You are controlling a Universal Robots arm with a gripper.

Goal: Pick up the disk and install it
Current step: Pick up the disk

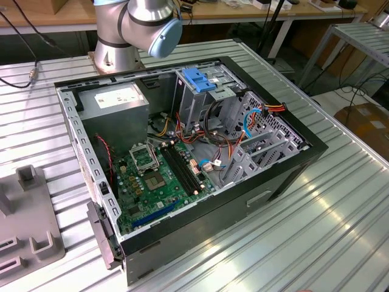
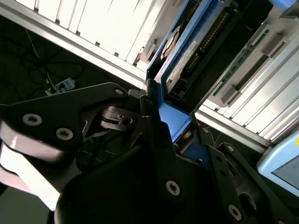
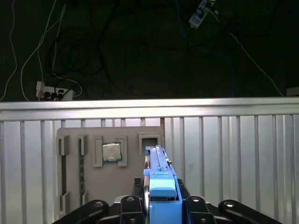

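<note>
The disk [image 3: 158, 161] stands on edge in the hand [image 3: 161, 201], whose fingers are closed on the two sides of its blue bracket. The second wrist view shows the disk's [image 2: 194, 51] label and connector end. It is lined up with the grey tray [image 3: 131, 172]; whether they touch I cannot tell. A chip [image 3: 111, 151] lies in the tray, on the ribbed counter [image 3: 233, 163]. The open case [image 1: 285, 176] sits well apart.

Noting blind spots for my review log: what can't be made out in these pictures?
Broad faces of the disk: the first wrist view sees it edge-on.
Near end of the disk: second wrist view, covered by the claw.
Arm: exterior view, cut off by the top edge.
</note>
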